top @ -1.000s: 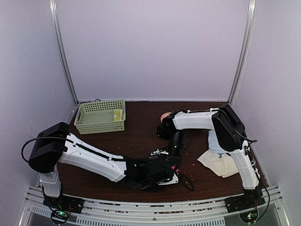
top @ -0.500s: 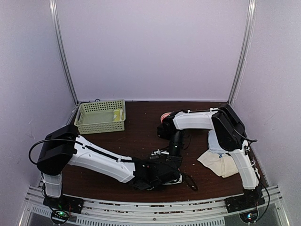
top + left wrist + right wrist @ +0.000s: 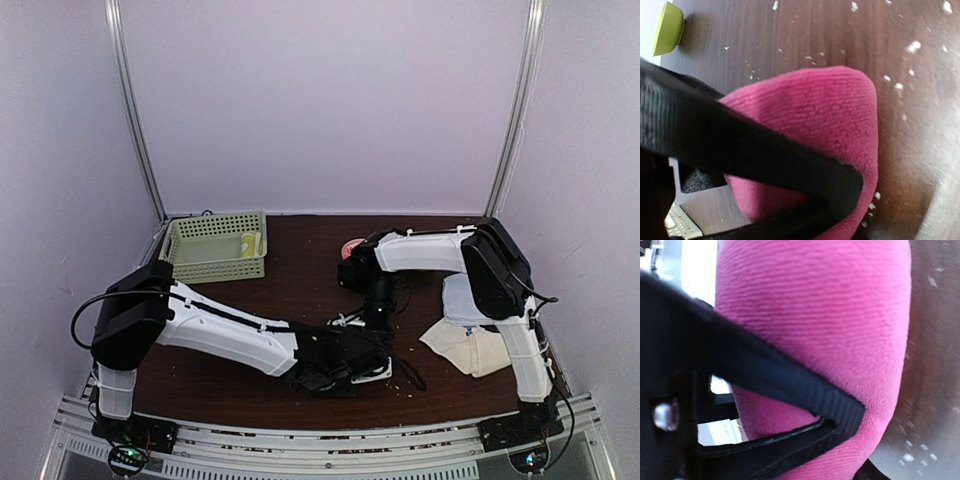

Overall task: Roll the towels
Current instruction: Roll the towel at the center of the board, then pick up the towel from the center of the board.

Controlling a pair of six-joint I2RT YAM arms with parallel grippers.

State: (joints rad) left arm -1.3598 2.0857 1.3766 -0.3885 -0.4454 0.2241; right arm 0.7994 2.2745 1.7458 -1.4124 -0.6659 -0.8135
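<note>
On the dark wooden table, the left gripper and right gripper meet near the front middle. Each has a black finger across the pink towel. The left is most likely clenched on it; whether the right is cannot be told. A cream towel lies to the right.

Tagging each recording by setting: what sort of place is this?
Probably a lab test booth, not a home: plain pale wall panels between metal frame posts, and a dark wooden table with a metal mounting rail at its near edge.
</note>
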